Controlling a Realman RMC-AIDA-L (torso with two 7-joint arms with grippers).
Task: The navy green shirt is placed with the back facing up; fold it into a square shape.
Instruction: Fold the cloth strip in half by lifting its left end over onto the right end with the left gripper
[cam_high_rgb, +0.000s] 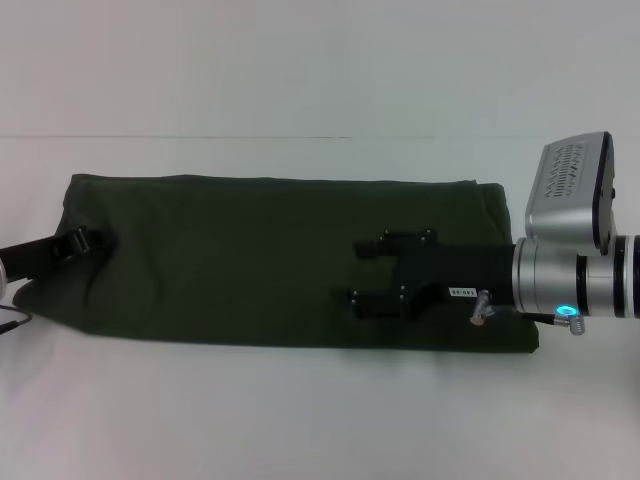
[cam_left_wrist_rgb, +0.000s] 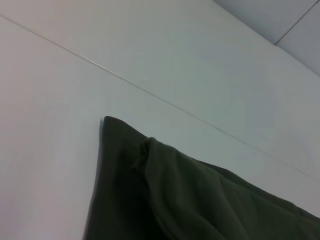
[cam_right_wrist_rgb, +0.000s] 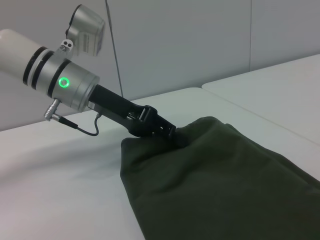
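Observation:
The navy green shirt (cam_high_rgb: 250, 260) lies on the white table as a long dark band running left to right, plain side up. My left gripper (cam_high_rgb: 95, 240) sits at the shirt's left end, half open and closing on the cloth. The right wrist view shows that left gripper (cam_right_wrist_rgb: 172, 132) buried in a raised bump of the shirt (cam_right_wrist_rgb: 225, 175). My right gripper (cam_high_rgb: 365, 270) reaches in from the right over the band's right half, its two black fingers (cam_high_rgb: 385, 240) spread apart and open, with nothing between them. In the left wrist view, a corner of the shirt (cam_left_wrist_rgb: 200, 200) shows a raised fold.
The white table (cam_high_rgb: 300, 420) stretches in front of and behind the shirt, with a thin seam (cam_high_rgb: 300, 137) across it behind the cloth. The silver right forearm and its camera housing (cam_high_rgb: 575, 190) hang over the shirt's right end.

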